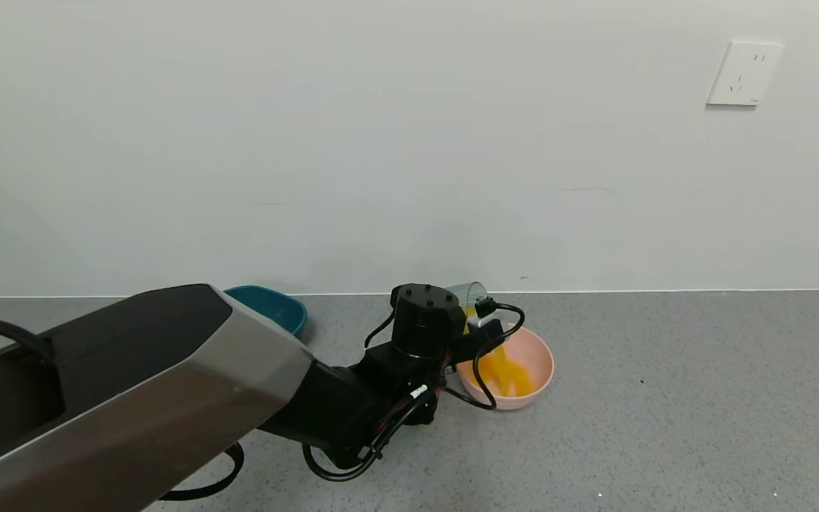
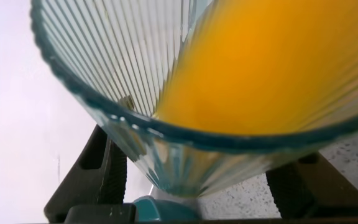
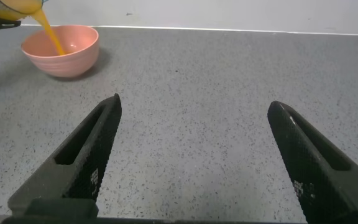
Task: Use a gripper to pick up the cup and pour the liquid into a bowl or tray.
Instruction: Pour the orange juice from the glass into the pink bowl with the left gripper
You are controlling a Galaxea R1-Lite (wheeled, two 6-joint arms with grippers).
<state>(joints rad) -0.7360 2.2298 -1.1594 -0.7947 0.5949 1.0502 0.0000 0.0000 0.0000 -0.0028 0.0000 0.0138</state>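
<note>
My left gripper (image 1: 471, 321) is shut on the ribbed blue-green cup (image 1: 468, 291) and holds it tipped over the pale pink bowl (image 1: 544, 355). Orange-yellow liquid (image 1: 505, 373) streams from the cup and pools in the bowl. In the left wrist view the cup (image 2: 135, 93) fills the picture between the gripper's (image 2: 197, 168) black fingers (image 2: 98, 168), with liquid (image 2: 266, 68) running along its lower side. The right wrist view shows the bowl (image 3: 73, 53), the falling stream (image 3: 53, 37) and the cup's edge (image 3: 11, 6) far off. My right gripper (image 3: 194, 109) is open and empty above the grey table top.
A dark teal tub (image 1: 274, 306) sits by the wall behind my left arm and also shows in the left wrist view (image 2: 154, 208). The white wall runs close behind the bowl, with a socket plate (image 1: 743, 73) high on the right. Speckled grey table top spreads to the right.
</note>
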